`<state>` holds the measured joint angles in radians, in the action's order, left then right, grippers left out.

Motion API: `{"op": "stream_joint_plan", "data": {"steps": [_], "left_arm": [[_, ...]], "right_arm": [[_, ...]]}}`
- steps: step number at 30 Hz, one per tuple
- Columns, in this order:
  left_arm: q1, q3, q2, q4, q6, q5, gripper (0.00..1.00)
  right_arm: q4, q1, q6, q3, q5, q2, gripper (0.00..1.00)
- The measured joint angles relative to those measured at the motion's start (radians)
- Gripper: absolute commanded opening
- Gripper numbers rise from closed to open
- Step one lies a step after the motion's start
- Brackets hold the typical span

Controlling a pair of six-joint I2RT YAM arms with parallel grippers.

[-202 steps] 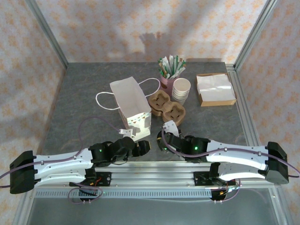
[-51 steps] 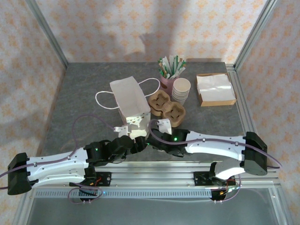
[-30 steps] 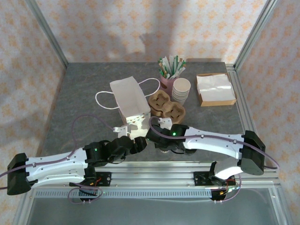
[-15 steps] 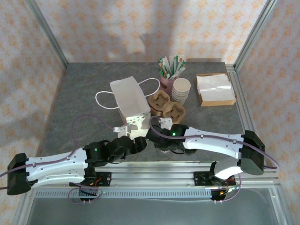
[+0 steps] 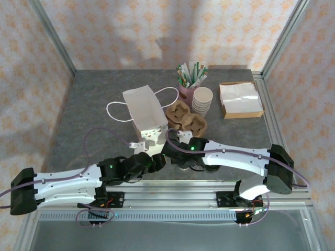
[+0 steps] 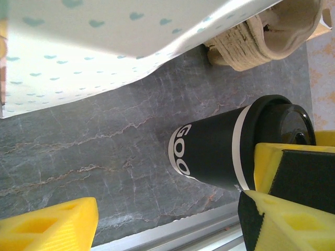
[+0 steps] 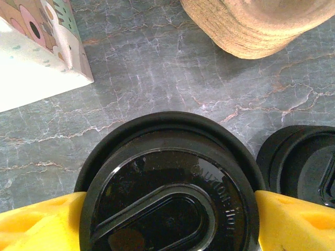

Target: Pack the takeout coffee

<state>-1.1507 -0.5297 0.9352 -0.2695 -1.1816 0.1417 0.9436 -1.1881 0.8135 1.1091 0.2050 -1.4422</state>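
Note:
The takeout coffee (image 7: 167, 172) is a black cup with a glossy black lid. My right gripper (image 7: 167, 222) is opening around it, a yellow finger on each side of the lid. The cup's black side with white letters (image 6: 209, 154) appears in the left wrist view, close to the side of the white paper bag (image 5: 145, 112), which stands upright. My left gripper (image 6: 172, 222) is open just left of the cup, holding nothing. From above, both grippers (image 5: 157, 161) (image 5: 175, 156) meet in front of the bag and cover the cup.
The brown pulp carrier (image 5: 186, 119) sits right of the bag. Behind it are stacked cream cups (image 5: 202, 99), a pink cup of sachets (image 5: 189, 78) and a napkin box (image 5: 239, 99). Another black round lid (image 7: 301, 162) lies beside the cup. A metal rail (image 5: 172, 185) edges the table.
The right gripper is at the cup in front of the bag and has barely moved lately. The left gripper has also barely moved.

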Motion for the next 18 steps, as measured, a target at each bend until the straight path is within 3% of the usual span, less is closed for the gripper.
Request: {"op": "stream_joint_plan", "data": {"steps": [18], "left_arm": [[-0.002,-0.013,0.025,0.016,0.001,-0.003,0.67]], "right_arm": [[0.029,0.001,0.005,0.005,0.001,0.059,0.80]]}}
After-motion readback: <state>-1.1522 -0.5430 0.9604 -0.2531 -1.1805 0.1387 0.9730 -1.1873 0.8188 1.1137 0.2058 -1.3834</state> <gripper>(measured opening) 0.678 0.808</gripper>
